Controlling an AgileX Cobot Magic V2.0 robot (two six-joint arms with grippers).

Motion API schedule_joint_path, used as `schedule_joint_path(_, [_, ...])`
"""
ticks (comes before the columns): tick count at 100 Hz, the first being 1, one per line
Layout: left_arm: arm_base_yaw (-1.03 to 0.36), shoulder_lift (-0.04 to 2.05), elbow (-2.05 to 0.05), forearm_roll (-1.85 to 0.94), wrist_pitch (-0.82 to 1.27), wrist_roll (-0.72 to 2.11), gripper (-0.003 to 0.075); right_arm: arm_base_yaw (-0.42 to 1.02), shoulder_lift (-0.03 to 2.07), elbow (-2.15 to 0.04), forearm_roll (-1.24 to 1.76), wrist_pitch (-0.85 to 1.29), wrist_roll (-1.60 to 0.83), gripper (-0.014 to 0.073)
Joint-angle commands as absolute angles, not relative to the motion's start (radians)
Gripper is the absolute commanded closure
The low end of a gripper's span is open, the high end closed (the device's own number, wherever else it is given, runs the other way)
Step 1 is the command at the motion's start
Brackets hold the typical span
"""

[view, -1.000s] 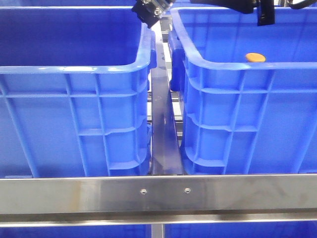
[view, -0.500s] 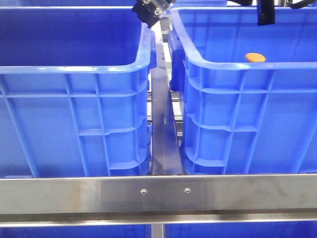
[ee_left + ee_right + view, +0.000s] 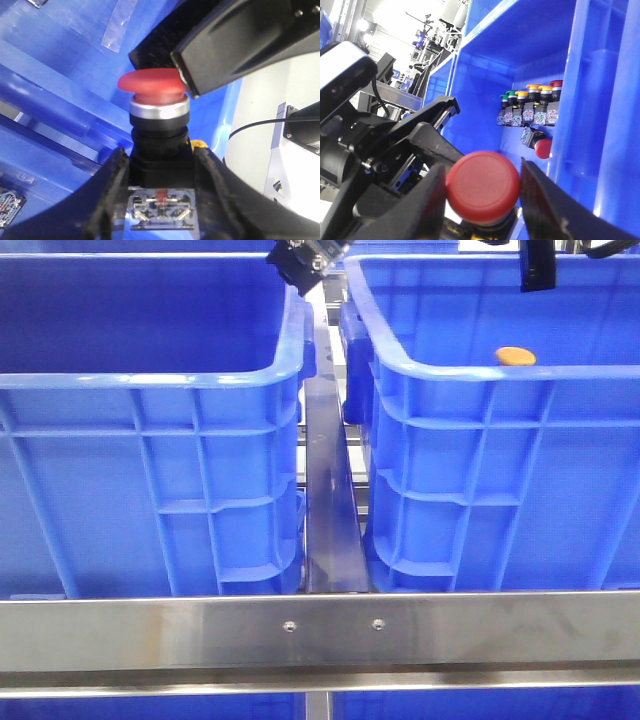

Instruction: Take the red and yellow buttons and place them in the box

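Lifting slightly since before, right gripper (image 3: 481,192) and left gripper (image 3: 160,175) both clamp the red button (image 3: 148,84).

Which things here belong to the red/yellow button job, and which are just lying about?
Job:
- red button, held in the left gripper
- yellow button, inside the right crate
- left crate; one of the two crates is the box

Lying about:
- green button, in a row against a crate wall
- steel rail in front
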State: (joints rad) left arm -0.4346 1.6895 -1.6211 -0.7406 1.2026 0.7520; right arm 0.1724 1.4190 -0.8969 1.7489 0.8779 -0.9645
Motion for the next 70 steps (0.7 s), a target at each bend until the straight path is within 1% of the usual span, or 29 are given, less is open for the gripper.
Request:
schedule_joint_path(1, [-0.441,1.635,-1.652,-0.801,1.182,0.751,0.0556,0.176,1.392,-0.928,1.809,0.917,-0.978,0.0339])
schedule_joint_path(5, [-0.441,1.635,-1.652,-0.801,1.182,0.751,0.0486,0.176,1.392,-0.928,1.809,0.917,-0.978,0.0339])
schedule_joint_path(9, [-0.441,1.635,-1.652,-0.801,1.182,0.751,0.0391,0.176,1.392,-0.928,1.809,0.917,-0.978,0.0339])
schedule_joint_path(10, [-0.441,1.635,-1.652,-0.801,1.182,0.751,0.0357,0.176,1.392,-0.928,1.809,0.917,-0.978,0.0339])
schedule_joint_path(12, [-0.441,1.635,-1.652,-0.801,1.182,0.751,0.0323,0.176,1.392,-0.928,1.809,0.917,-0.978,0.0339])
schedule_joint_path(13, [-0.441,1.635,-1.652,-0.801,1.182,0.751,0.0289,0.176,1.392,-0.928,1.809,0.917,-0.978,0.0339])
schedule_joint_path(17, [-0.441,1.635,-1.652,-0.801,1.179,0.751,0.0193,0.176,1.392,-0.928,1.809,0.917,-0.978,0.0339])
schedule_joint_path(19, [-0.441,1.635,-1.652,-0.801,1.179,0.751,0.0165,0.176,1.392,-0.928,1.809,0.917,-0.978,0.0339])
schedule_joint_path(21, [-0.441,1.635,-1.652,-0.801,1.177,0.751,0.0116,0.176,1.392,-0.928,1.809,0.917,-0.978,0.0339])
schedule_joint_path(27, [-0.441,1.635,-1.652,-0.801,1.177,0.751,0.0052,0.176,1.392,-0.928,1.809,0.917,-0.978,0.0339])
schedule_joint_path(51, [-0.441,1.635,-1.652,-0.801,1.189,0.751,0.005,0.158,1.392,-0.928,1.809,0.92,-0.978,0.0339])
schedule_joint_path(70, [-0.441,1.635,-1.652,-0.805,1.192,0.751,0.005,0.042,1.392,-0.928,1.809,0.98,-0.978,0.0339])
